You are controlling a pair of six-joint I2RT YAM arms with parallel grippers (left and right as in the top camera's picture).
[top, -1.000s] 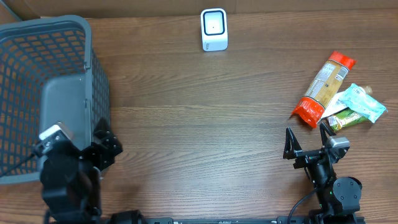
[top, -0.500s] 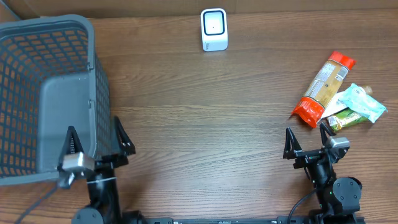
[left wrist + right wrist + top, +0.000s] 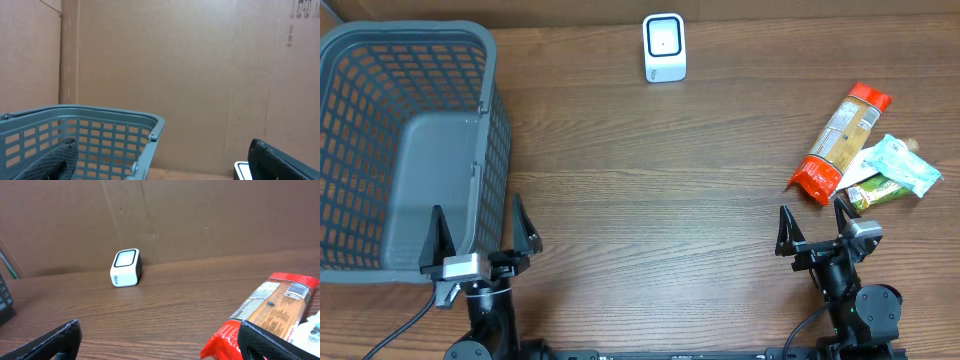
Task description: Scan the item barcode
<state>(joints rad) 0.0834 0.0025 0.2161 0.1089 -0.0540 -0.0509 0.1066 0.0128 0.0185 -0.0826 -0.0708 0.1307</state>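
Observation:
The scanner (image 3: 664, 47) is a small white box with a dark-framed window, standing at the far middle of the table; it also shows as the scanner (image 3: 126, 268) in the right wrist view. An orange and red packet (image 3: 840, 140) lies at the right, with a teal packet (image 3: 902, 164) and a green bar (image 3: 880, 190) beside it. My right gripper (image 3: 812, 228) is open near the front edge, just short of the red packet end (image 3: 227, 340), holding nothing. My left gripper (image 3: 480, 230) is open at the front left, beside the basket, empty.
A grey mesh basket (image 3: 400, 150) fills the left side of the table; its rim (image 3: 150, 125) rises just ahead of my left gripper (image 3: 165, 167). A brown cardboard wall (image 3: 200, 215) closes off the back. Bare wood lies between the arms.
My left arm swung round from over the basket's corner and now points toward the back wall. The basket shifted a little to the right. The right arm has not moved.

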